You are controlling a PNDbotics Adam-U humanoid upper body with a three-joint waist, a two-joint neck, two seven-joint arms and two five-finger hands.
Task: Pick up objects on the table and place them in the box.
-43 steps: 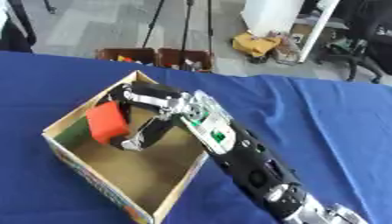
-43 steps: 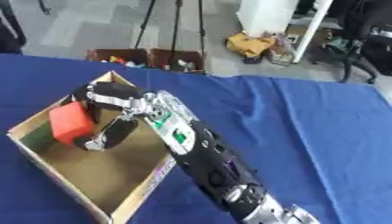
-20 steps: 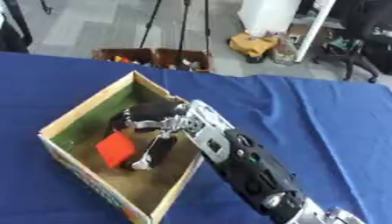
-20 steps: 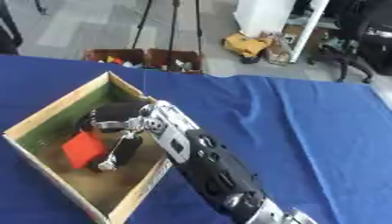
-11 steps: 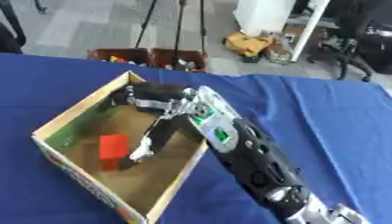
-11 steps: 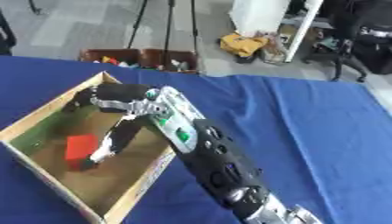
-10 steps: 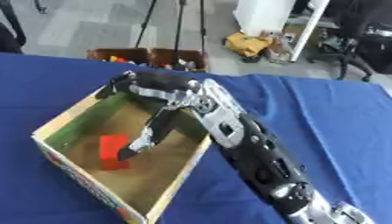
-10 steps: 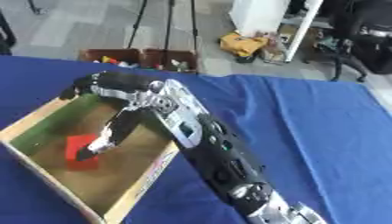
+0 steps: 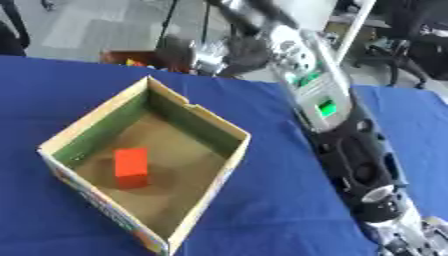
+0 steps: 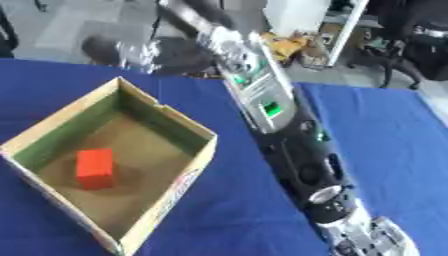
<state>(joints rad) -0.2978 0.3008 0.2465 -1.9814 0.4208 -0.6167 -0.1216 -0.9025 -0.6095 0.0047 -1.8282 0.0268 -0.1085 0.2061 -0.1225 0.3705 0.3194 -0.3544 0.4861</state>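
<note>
Right arm (image 9: 337,130) stretched up from lower right, right hand (image 10: 140,52) a raised blur, fingers unreadable

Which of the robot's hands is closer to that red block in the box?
The right hand: a blurred shape raised beyond the box's far rim, above the red block. The left hand shows in neither view.

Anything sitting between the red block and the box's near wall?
No. In the left eye view only bare brown floor lies between the red block and the near wall of the box.

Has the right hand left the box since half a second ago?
Yes. The right hand has risen out past the box's far rim; the red block lies inside.
</note>
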